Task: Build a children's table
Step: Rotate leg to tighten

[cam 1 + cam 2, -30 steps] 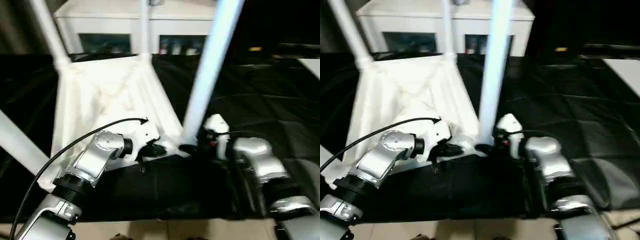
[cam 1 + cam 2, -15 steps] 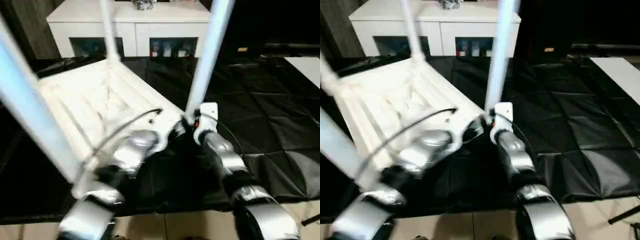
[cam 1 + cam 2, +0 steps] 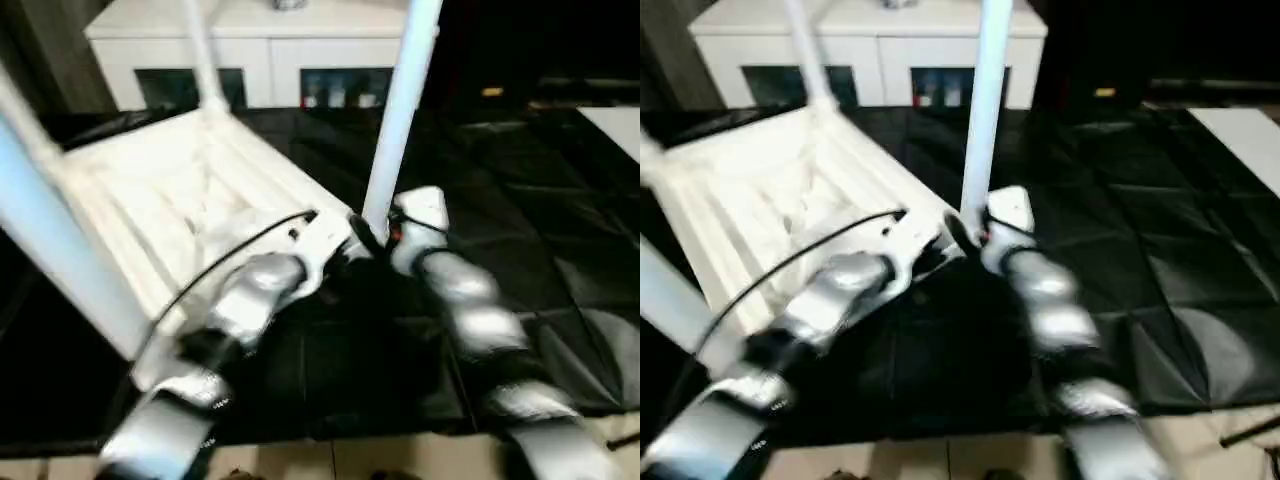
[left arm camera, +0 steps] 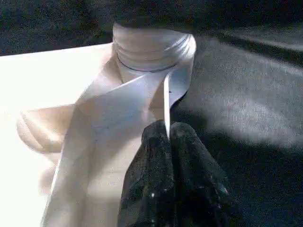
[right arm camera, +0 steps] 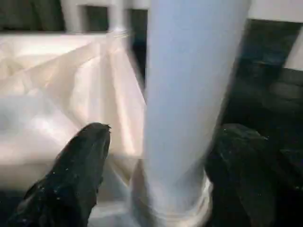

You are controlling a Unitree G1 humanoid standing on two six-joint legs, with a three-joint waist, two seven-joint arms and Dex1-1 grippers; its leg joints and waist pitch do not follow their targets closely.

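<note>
The left gripper [image 4: 168,137] has its fingers clamped on a thin rib of the upturned white plastic tabletop [image 3: 180,200]. The right gripper [image 5: 156,156] has its fingers apart around a smooth tapered leg [image 3: 398,110], not touching (seated in the ribbed corner socket). If unscrewed, it might tip onto the black sheet [image 3: 540,230].

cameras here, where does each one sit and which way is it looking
Head views: above, looking down over both silver forearms at the upturned tabletop.
Left wrist view: along the left hand, shut on a thin tabletop rib.
Right wrist view: along the right hand, fingers either side of the leg.
Shared: that leg and its corner.
</note>
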